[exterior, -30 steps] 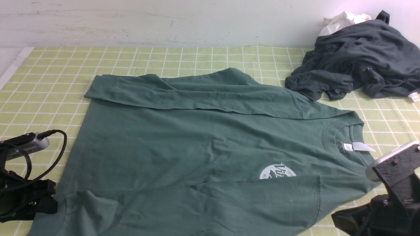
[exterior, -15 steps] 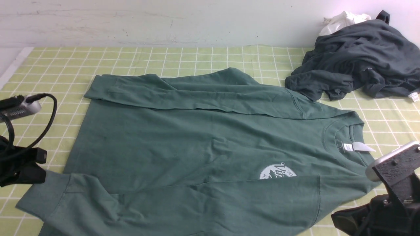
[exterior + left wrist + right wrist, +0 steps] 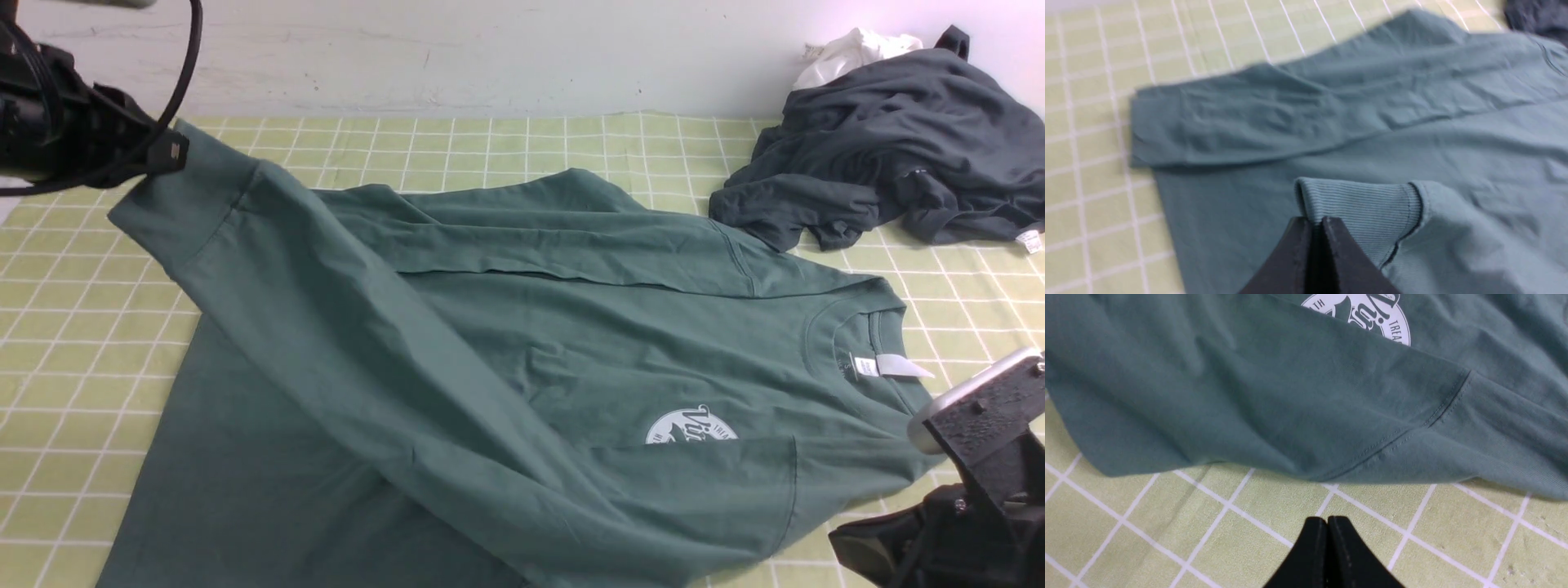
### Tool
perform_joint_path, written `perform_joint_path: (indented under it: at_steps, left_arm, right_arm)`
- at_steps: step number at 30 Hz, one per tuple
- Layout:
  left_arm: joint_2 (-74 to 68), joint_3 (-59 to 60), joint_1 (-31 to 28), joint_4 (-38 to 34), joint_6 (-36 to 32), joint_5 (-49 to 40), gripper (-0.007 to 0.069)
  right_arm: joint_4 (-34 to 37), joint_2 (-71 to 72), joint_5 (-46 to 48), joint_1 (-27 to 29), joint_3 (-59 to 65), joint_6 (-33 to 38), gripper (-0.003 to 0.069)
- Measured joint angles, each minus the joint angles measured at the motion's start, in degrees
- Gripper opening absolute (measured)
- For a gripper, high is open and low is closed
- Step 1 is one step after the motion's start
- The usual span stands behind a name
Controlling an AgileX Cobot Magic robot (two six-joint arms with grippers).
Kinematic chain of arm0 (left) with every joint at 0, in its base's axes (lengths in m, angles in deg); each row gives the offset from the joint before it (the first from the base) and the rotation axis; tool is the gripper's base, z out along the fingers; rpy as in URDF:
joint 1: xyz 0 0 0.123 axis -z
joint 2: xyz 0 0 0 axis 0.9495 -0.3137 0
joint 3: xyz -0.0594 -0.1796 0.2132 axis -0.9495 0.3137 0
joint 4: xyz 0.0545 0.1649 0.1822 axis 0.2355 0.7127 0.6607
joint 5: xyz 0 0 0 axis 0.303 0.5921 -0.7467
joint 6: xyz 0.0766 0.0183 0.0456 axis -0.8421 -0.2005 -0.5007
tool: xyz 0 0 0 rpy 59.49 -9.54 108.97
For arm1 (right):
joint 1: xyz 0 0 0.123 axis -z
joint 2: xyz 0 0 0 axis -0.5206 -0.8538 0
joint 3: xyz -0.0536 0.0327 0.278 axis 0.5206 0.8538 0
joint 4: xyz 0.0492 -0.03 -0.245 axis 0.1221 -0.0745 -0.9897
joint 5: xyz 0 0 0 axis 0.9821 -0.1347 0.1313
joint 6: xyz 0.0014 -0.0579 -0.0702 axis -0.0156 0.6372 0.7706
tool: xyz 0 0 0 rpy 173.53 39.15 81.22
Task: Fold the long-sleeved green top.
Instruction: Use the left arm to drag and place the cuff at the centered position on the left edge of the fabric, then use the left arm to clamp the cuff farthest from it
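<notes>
The green long-sleeved top (image 3: 571, 327) lies spread on the yellow-green checked tablecloth (image 3: 490, 143), with its neck toward the robot's right and its far sleeve folded along the body. The front view shows the left gripper (image 3: 173, 153) raised at the far left, and the near sleeve stretches up to it in a slanting band across the body. The left wrist view shows the grip itself: the jaws are pressed together on the edge of the ribbed cuff (image 3: 1359, 204). The right gripper (image 3: 1327, 520) has its tips at the lower right of the front view. Its own wrist view shows them closed on nothing, over bare tablecloth just beside the top's near edge, below the round white chest logo (image 3: 1367, 314). The heaped charcoal-grey garment (image 3: 890, 155) and the white cloth (image 3: 849, 51) show clearly only from the front. A second ago the left gripper sat low at the near left and the sleeve lay flat along the near edge. The right arm has not moved.
</notes>
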Motion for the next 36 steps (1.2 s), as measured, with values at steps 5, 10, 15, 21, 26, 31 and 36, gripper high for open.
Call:
perform_joint_path:
  at_steps: [5, 10, 15, 21, 26, 31, 36]
  left_arm:
    - [-9.5, -4.4, -0.3, 0.5, 1.0, 3.1, 0.0006]
    - [-22.6, -10.6, -0.3, 0.7, 3.5, 4.3, 0.0044]
    - [-32.8, -18.7, -0.4, 2.8, 7.3, 4.8, 0.0208]
    - [-42.3, -28.3, -0.4, 4.6, 9.4, 10.9, 0.0412]
    - [-49.4, -32.4, -0.4, 4.7, 10.5, 14.2, 0.0429]
    - [-53.8, -33.9, -0.4, 4.8, 10.5, 15.2, 0.0371]
    - [-53.9, -34.4, -0.4, 4.7, 10.1, 14.6, 0.018]
  right_arm:
    - [-0.9, 0.0, -0.9, 0.0, 0.0, 0.0, -0.001]
    - [-1.1, 0.0, -2.2, 0.0, 0.0, 0.0, -0.001]
    - [-1.1, 0.0, -2.2, 0.0, 0.0, 0.0, -0.001]
    - [-3.0, 0.0, -2.2, 0.0, 0.0, 0.0, -0.001]
    - [-4.7, 0.0, -2.2, 0.0, 0.0, 0.0, -0.001]
    - [-5.6, 0.0, -2.3, 0.0, 0.0, 0.0, -0.001]
    - [-5.6, 0.0, -2.4, 0.0, 0.0, 0.0, -0.001]
